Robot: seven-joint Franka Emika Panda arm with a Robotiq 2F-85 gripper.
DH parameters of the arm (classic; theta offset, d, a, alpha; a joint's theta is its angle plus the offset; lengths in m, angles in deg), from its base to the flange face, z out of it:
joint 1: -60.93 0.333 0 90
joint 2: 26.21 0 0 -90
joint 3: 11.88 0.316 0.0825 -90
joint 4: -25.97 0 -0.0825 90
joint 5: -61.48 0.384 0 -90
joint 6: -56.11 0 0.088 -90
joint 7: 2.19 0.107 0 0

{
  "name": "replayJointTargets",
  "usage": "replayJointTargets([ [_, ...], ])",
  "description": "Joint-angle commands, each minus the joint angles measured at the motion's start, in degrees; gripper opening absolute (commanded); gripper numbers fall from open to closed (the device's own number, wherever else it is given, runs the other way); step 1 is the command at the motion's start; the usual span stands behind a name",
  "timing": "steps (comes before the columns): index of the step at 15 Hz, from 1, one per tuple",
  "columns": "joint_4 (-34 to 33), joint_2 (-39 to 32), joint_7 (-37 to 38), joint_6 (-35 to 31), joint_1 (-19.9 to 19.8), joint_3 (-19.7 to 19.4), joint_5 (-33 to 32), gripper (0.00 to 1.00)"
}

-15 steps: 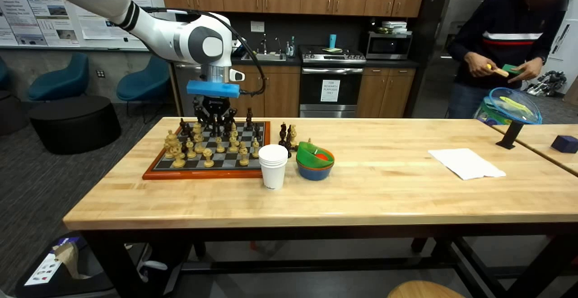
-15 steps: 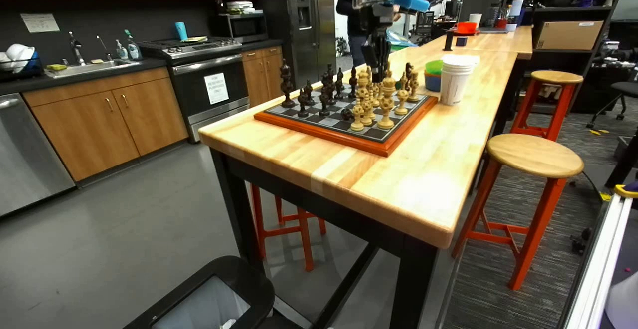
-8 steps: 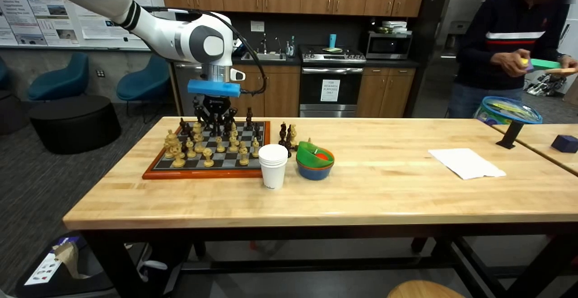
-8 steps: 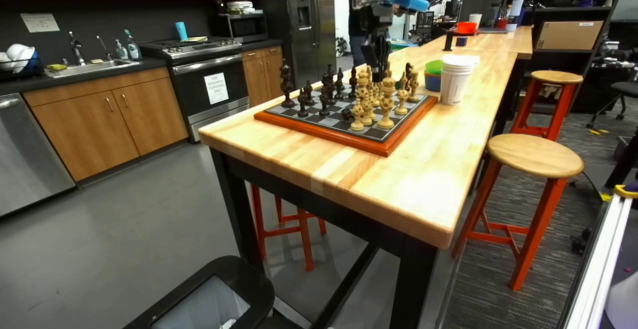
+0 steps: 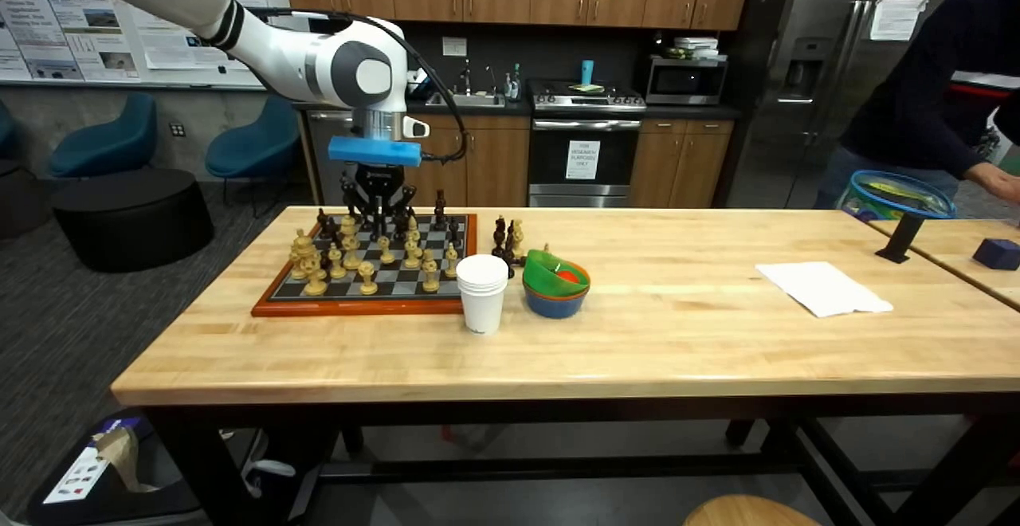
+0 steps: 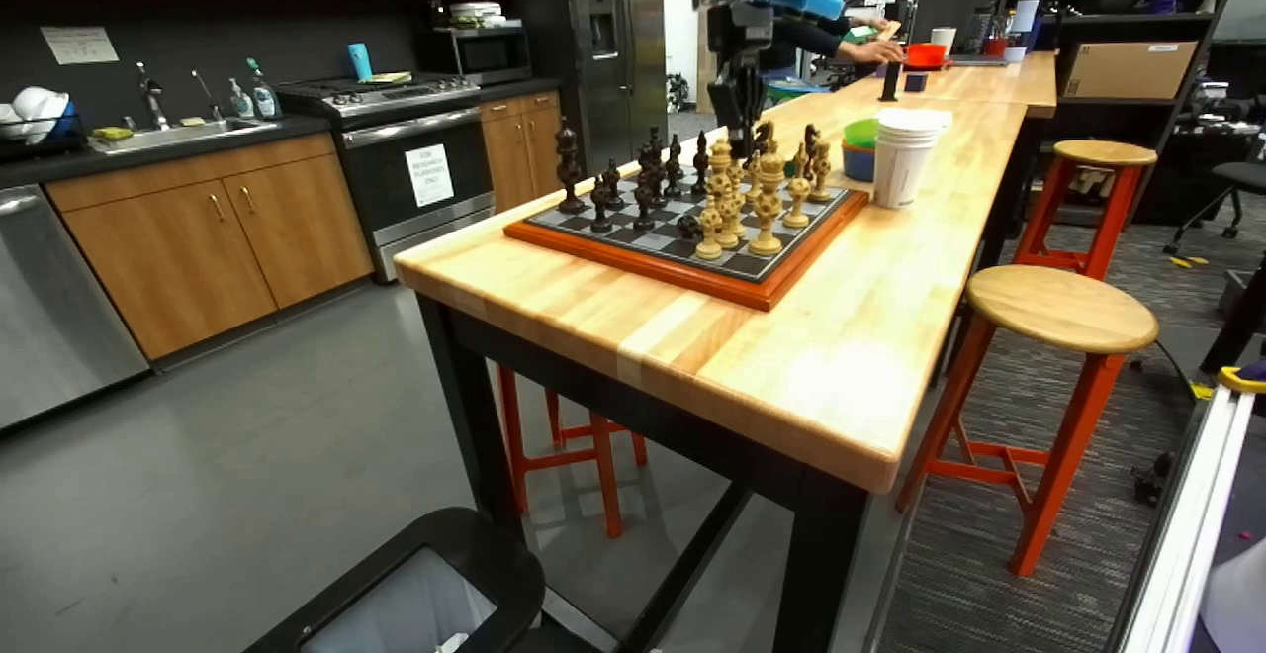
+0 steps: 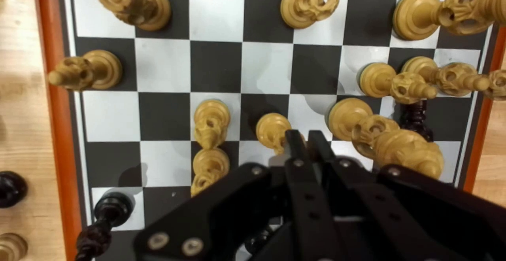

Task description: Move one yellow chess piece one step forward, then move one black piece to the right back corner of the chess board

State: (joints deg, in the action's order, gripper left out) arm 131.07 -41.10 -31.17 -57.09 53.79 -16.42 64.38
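The chess board [image 5: 358, 308], also in the other views [image 6: 638, 267] [image 7: 55, 95], is crowded with yellow and black pieces. My gripper [image 7: 305, 134] is over its middle, fingers close together with a narrow gap. It appears shut on a small yellow piece [image 7: 272, 128], whose head is partly hidden behind a finger. This piece also shows in an exterior view [image 5: 386, 252], right under the gripper [image 5: 378, 233]. A tall black piece [image 6: 568, 168] stands near a board corner. A black piece [image 7: 414, 118] lies on its side among yellow ones.
A tall yellow piece [image 7: 395, 144] stands close to the gripper. White cups [image 5: 482, 295] stand near the board's front corner in view. Bowls [image 5: 556, 307] and several loose pieces [image 5: 510, 241] stand beside the board. A white sheet [image 5: 825, 288] lies farther off; a person [image 5: 916, 104] stands behind the table.
My gripper has moved slightly up and left in both exterior views. The small yellow piece under it has shifted slightly the same way. The person has moved to the side.
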Motion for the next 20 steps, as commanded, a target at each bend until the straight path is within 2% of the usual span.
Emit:
replayJointTargets([
  [1,-2.05,-0.29,-0.83,1.64,-0.74,1.03,-0.18,0.02],
  [20,-5.20,-3.01,-2.05,2.21,-1.23,1.80,0.57,0.02],
])
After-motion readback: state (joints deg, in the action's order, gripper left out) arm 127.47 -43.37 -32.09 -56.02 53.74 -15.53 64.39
